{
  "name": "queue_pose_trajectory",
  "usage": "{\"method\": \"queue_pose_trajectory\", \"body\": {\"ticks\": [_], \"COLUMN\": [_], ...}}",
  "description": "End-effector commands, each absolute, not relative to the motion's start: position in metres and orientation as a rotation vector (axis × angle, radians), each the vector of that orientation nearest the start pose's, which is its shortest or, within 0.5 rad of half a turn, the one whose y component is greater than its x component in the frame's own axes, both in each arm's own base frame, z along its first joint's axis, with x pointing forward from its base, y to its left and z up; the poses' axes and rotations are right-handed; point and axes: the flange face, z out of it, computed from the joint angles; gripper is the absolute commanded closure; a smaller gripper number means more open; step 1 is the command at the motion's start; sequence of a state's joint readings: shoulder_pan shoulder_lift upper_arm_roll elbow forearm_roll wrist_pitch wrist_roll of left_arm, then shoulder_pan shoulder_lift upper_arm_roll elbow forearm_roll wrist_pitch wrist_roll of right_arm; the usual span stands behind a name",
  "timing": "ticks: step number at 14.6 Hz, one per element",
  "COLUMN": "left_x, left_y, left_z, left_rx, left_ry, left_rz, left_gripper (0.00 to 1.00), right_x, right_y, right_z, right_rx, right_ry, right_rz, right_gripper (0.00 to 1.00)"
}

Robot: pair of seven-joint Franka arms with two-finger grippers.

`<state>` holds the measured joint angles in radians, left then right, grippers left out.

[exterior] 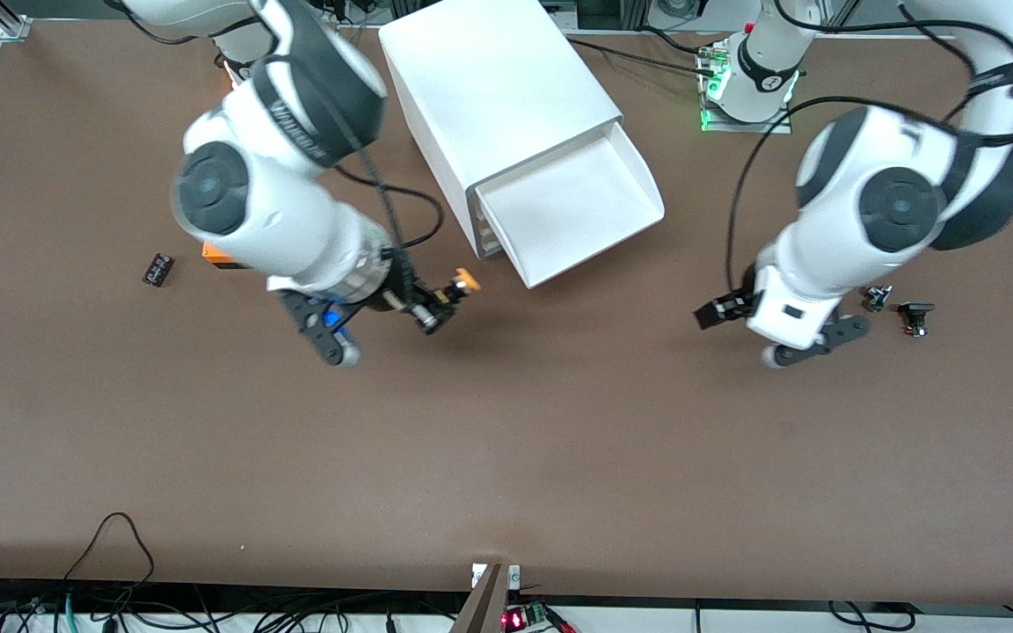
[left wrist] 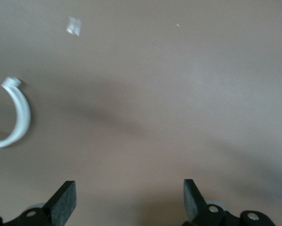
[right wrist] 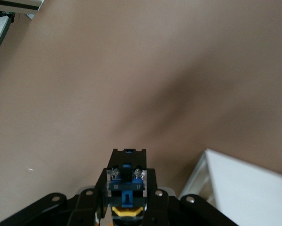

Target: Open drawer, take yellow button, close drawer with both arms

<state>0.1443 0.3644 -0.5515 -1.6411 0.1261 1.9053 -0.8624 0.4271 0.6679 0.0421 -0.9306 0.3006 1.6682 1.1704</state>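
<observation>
The white cabinet (exterior: 498, 97) lies near the robots' bases. Its highest drawer (exterior: 572, 211) is pulled out toward the front camera, and its tray looks empty. My right gripper (exterior: 438, 303) is over the bare table beside the open drawer, toward the right arm's end. It is shut on the button (exterior: 462, 283), whose orange cap points at the drawer. In the right wrist view the button (right wrist: 126, 188) sits between the fingers of the right gripper (right wrist: 126, 184), with a white drawer edge (right wrist: 244, 188) beside it. My left gripper (exterior: 711, 313) is open and empty over bare table, as the left wrist view (left wrist: 127, 200) shows.
An orange cube (exterior: 216, 258) is partly hidden under the right arm. A small black part (exterior: 157, 269) lies beside it. Two small black parts (exterior: 878, 297) (exterior: 915, 316) lie by the left arm. A white curved piece (left wrist: 18, 117) shows in the left wrist view. Cables run along the table's front edge.
</observation>
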Motion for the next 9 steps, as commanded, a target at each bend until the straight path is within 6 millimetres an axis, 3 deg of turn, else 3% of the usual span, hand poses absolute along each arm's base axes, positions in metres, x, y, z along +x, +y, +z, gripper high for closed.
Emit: {"method": "queue_pose_trajectory", "body": {"ticks": [1, 4, 9], "left_x": [0.589, 0.566, 0.540], "left_y": [-0.241, -0.274, -0.310], "left_z": [0.410, 0.392, 0.371], "left_rx": [-3.059, -3.044, -3.034], "left_ry": [-0.763, -0.703, -0.806], "left_rz": [0.120, 0.162, 0.137], "left_gripper": [0.00, 0.00, 0.00], "right_x": [0.663, 0.677, 0.697], "right_y": [0.313, 0.270, 0.183], "right_z": [0.503, 0.483, 0.428], "right_rx": [-2.765, -2.894, -3.050], "right_ry": [0.770, 0.517, 0.129], "right_rz": [0.302, 0.245, 0.171], "right_gripper": [1.00, 1.00, 1.00]}}
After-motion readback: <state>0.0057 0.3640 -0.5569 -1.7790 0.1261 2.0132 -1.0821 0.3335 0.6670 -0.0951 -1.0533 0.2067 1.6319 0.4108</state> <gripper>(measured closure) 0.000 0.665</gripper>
